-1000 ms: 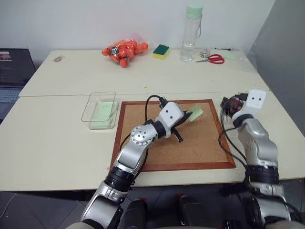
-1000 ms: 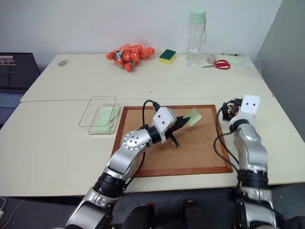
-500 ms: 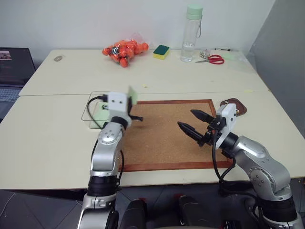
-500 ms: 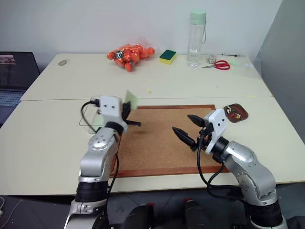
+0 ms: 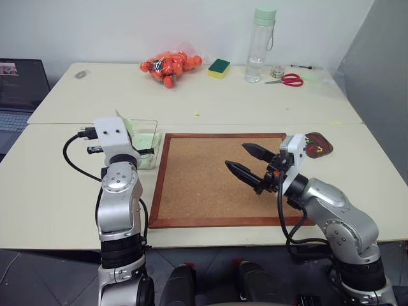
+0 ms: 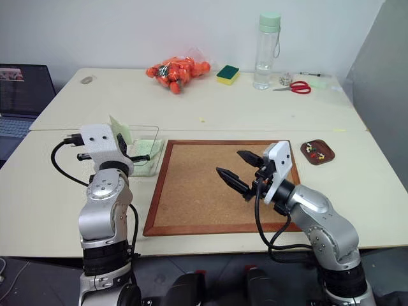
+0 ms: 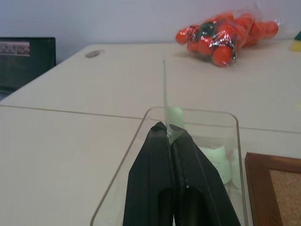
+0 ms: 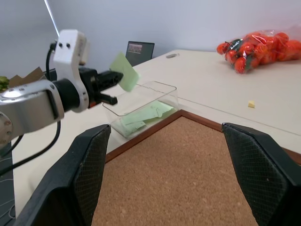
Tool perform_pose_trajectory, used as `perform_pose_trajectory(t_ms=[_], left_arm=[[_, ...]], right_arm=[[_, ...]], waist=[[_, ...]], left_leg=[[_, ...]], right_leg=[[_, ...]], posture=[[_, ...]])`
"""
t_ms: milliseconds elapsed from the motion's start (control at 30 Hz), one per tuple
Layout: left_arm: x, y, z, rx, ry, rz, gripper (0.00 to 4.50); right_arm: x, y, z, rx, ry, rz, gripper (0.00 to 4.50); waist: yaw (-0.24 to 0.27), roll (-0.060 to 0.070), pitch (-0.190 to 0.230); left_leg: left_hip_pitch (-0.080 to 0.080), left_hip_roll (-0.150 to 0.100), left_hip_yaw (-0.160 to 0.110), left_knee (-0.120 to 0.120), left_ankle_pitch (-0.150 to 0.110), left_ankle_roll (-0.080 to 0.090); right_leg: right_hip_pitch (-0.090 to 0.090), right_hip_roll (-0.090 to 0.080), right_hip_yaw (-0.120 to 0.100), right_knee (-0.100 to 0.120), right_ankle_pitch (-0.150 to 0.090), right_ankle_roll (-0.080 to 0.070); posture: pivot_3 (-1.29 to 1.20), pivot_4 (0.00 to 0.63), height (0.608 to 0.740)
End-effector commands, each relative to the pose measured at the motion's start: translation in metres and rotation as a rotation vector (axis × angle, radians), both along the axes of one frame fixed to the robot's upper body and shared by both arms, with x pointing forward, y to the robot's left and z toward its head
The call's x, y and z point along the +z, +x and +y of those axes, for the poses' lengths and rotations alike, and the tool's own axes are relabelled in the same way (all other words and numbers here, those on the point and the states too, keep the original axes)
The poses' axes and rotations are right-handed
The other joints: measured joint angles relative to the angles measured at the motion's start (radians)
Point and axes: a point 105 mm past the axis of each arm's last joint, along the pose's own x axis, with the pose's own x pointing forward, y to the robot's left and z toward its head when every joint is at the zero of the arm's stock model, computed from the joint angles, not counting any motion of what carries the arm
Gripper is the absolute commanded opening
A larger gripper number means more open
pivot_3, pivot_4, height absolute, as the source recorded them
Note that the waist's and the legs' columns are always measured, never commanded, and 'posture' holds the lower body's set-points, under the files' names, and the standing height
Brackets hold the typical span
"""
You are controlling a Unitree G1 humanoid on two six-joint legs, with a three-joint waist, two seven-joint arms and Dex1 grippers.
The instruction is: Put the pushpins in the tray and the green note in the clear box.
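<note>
My left gripper (image 8: 114, 77) is shut on the green note (image 5: 125, 123) and holds it upright over the near end of the clear box (image 5: 145, 152). In the left wrist view the note (image 7: 164, 84) rises edge-on from the shut fingertips. Pale-green slips (image 7: 214, 156) lie inside the box. My right gripper (image 5: 237, 156) hangs open and empty over the cork board (image 5: 204, 191). The small reddish-brown tray (image 6: 317, 153) sits off the board's far right corner, with the pushpins (image 6: 309, 148) showing as small coloured heads in it.
Along the far table stand a bag of orange items (image 5: 167, 66), a green-and-yellow sponge (image 5: 218, 67), a tall clear bottle (image 5: 257, 44) and red scissors (image 5: 290, 80). A laptop (image 5: 19, 89) sits at the far left. A tiny yellow scrap (image 5: 196, 114) lies behind the board.
My left arm has swung left with the note, from over the cork board to over the clear box. My right arm has come from the tray to above the board, still open.
</note>
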Motion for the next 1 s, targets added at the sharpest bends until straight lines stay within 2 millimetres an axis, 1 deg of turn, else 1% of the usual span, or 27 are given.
perform_pose_trajectory(t_ms=[33,100,167,333,567,667,733,767,833,900,1000], left_arm=[[0.007,0.001,-0.002,0.006,0.0,-0.028,0.19],[0.008,0.002,0.0,0.012,-0.002,-0.031,0.49],[0.009,0.003,0.001,0.018,-0.005,-0.032,0.96],[0.009,0.005,0.0,0.014,-0.012,-0.033,1.82],[0.011,0.005,-0.004,-0.003,-0.012,-0.041,3.34],[0.013,0.003,-0.017,-0.087,-0.007,-0.059,3.98],[0.013,0.003,-0.033,-0.198,-0.034,-0.068,4.36],[0.012,0.002,-0.043,-0.261,-0.04,-0.062,4.47],[0.009,-0.004,-0.063,-0.384,-0.05,-0.056,4.47],[0.005,-0.011,-0.075,-0.45,-0.051,-0.053,4.47],[-0.004,-0.023,-0.084,-0.495,-0.034,-0.046,4.47]], right_arm=[[0.011,-0.001,0.002,-0.004,0.026,-0.038,4.02],[0.012,-0.001,0.002,-0.007,0.032,-0.037,4.02],[0.012,-0.001,0.002,-0.011,0.032,-0.036,4.02],[0.012,0.0,0.0,-0.022,0.026,-0.037,4.02],[0.013,0.001,-0.001,-0.031,0.027,-0.04,4.02],[0.012,0.002,-0.003,-0.054,0.022,-0.041,4.02],[0.011,0.005,-0.007,-0.089,0.016,-0.047,4.02],[0.011,0.007,-0.009,-0.116,0.008,-0.054,4.02],[0.007,0.019,-0.02,-0.236,-0.034,-0.083,4.02],[0.002,0.03,-0.032,-0.363,-0.058,-0.091,4.02],[-0.006,0.038,-0.048,-0.518,-0.085,-0.08,4.02]], waist=[[0.002,0.0,0.0],[0.002,0.0,0.0],[0.002,0.0,0.0],[0.003,0.0,0.0],[0.003,0.0,0.0],[0.003,0.0,0.0],[0.003,0.0,0.0],[0.003,0.0,0.0],[0.005,0.0,0.0],[0.005,0.0,0.0],[0.002,0.0,0.0]], left_leg=[[0.0,0.0,0.0,0.0,0.0,0.0],[0.0,0.0,0.0,0.0,0.0,0.0],[0.0,0.0,0.0,0.0,0.0,0.0],[0.0,0.0,0.0,0.0,0.0,0.0],[0.0,0.0,0.0,0.0,0.0,0.0],[0.0,0.0,0.0,0.0,0.0,0.0],[0.0,0.0,0.0,0.0,0.0,0.0],[0.0,0.0,0.0,0.0,0.0,0.0],[0.0,0.0,0.0,0.0,0.0,0.0],[0.0,0.0,0.001,0.0,0.0,0.0],[0.0,0.001,0.001,0.0,0.0,0.0]], right_leg=[[0.0,0.0,0.0,0.0,0.0,0.0],[0.0,0.0,0.0,0.0,0.0,0.0],[0.0,0.0,0.0,0.0,0.0,0.0],[0.0,0.0,0.0,0.0,0.0,0.0],[0.0,0.0,0.0,0.0,0.0,0.0],[0.0,0.0,0.0,0.0,0.0,0.0],[0.0,0.0,0.0,0.0,0.0,0.0],[0.0,0.0,0.0,0.0,0.0,0.0],[0.0,0.0,0.0,0.0,0.0,0.0],[0.0,0.0,0.0,0.0,0.0,0.0],[0.0,0.0,0.002,0.0,0.0,0.0]], posture=[[0.0,0.15,0.74],[0.0,0.15,0.74],[0.0,0.15,0.74],[0.0,0.15,0.74],[0.0,0.15,0.74],[0.0,0.15,0.74],[0.0,0.15,0.74],[0.0,0.15,0.74],[0.0,0.15,0.74],[0.0,0.15,0.74],[0.0,0.15,0.74]])
